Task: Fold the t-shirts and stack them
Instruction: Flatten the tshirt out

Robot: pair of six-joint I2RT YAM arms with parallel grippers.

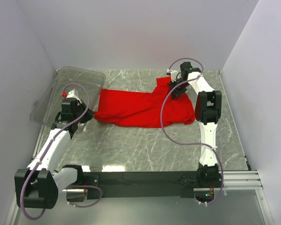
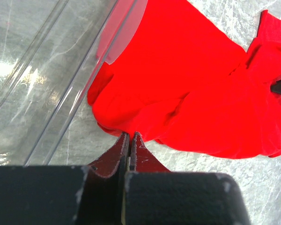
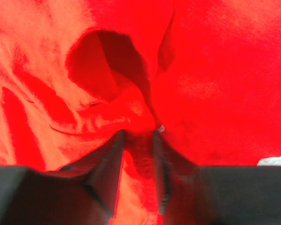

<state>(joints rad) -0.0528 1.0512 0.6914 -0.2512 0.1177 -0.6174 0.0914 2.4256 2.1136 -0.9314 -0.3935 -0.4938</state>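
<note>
Red t-shirt [image 1: 140,108]: light, limp, bunches easily. Right tool [image 3: 138,137] is closing on a raised fold between its tips. Left tool [image 2: 130,137] is fully closed with the hem just ahead; whether it pinches cloth is unclear. Best hold: hem corners.

The t-shirt [image 1: 136,110] is plain bright red with no print. It lies unfolded and rumpled on the back half of the table [image 1: 145,150], stretched out from left to right. Its left end narrows to a bunched corner just beside the clear bin [image 1: 70,79]. The right part is wider, with a flap reaching toward the back wall. Up there the cloth is gathered into a raised ridge with a shadowed hollow behind it.
</note>
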